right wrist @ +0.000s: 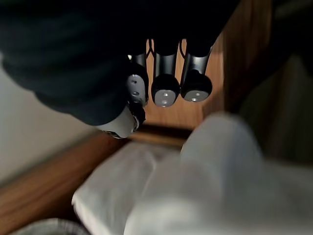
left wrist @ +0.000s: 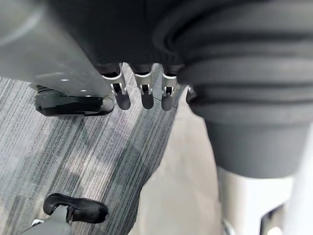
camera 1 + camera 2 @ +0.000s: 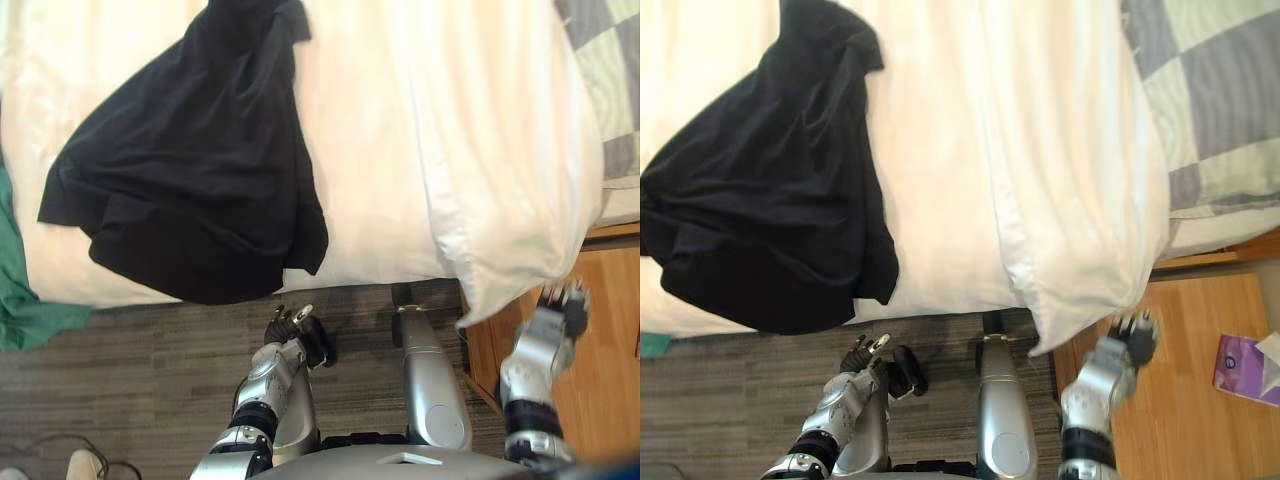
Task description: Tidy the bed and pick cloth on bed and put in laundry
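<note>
A black cloth (image 3: 190, 160) lies spread on the white bed (image 3: 360, 180), with its lower edge drooping over the bed's near side. My left hand (image 3: 291, 333) hangs low above the grey floor, just below that edge, apart from the cloth, with its fingers (image 2: 142, 95) relaxed and empty. My right hand (image 3: 1132, 340) is beside the hanging corner of a white duvet (image 3: 1080, 230), in front of a wooden nightstand. Its fingers (image 1: 165, 90) are curled and hold nothing, and the white bedding (image 1: 220, 186) shows close past them.
A green cloth (image 3: 15, 290) hangs at the bed's far left edge. A checked grey pillow (image 3: 1210, 90) lies at the back right. The wooden nightstand (image 3: 1185, 380) carries a purple packet (image 3: 1240, 365). A light shoe (image 3: 85, 465) shows on the striped grey floor (image 3: 150, 350).
</note>
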